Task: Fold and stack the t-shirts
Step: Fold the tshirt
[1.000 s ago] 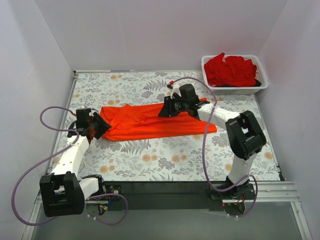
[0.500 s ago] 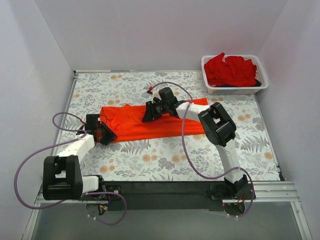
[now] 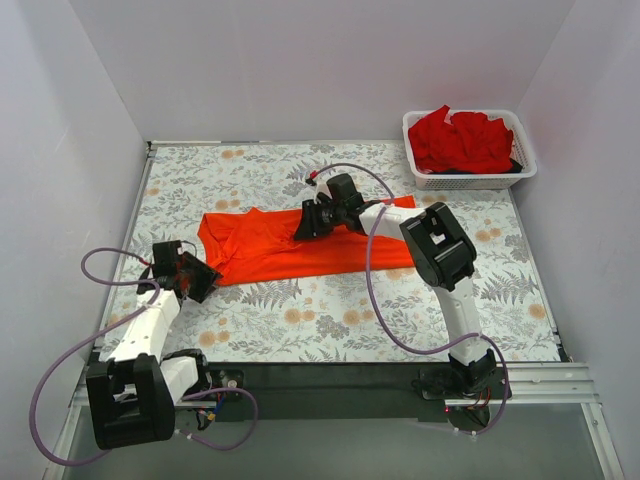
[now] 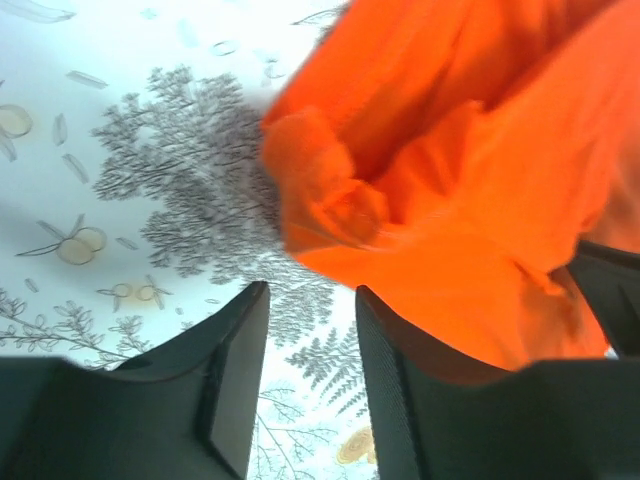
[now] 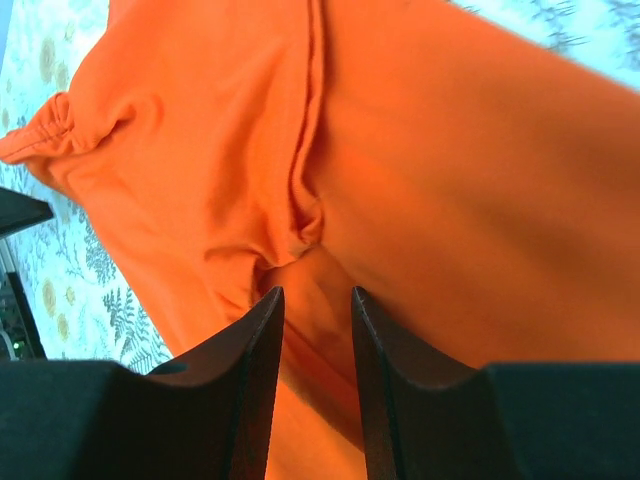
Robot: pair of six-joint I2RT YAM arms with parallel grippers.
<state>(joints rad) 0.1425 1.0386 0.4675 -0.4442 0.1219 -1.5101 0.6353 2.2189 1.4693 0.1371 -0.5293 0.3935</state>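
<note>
A bright orange-red t-shirt [image 3: 265, 250] lies stretched left to right across the middle of the floral table. My right gripper [image 3: 306, 224] rests low on its upper middle. In the right wrist view its fingers stand apart over the orange cloth [image 5: 450, 200], and a raised ridge of fabric lies in the gap of the right gripper [image 5: 316, 300]. My left gripper [image 3: 198, 276] sits just off the shirt's lower left corner. It is open, and in the left wrist view only table shows inside the left gripper [image 4: 310, 300]. The bunched shirt edge [image 4: 330, 200] lies just ahead.
A white mesh basket [image 3: 470, 181] stands at the back right corner, heaped with deeper red t-shirts [image 3: 460, 140]. White walls close in the table on three sides. Purple cables loop from both arms over the table.
My left gripper has drawn back down and to the left, off the shirt's corner. My right gripper slid left along the shirt, then back slightly right.
</note>
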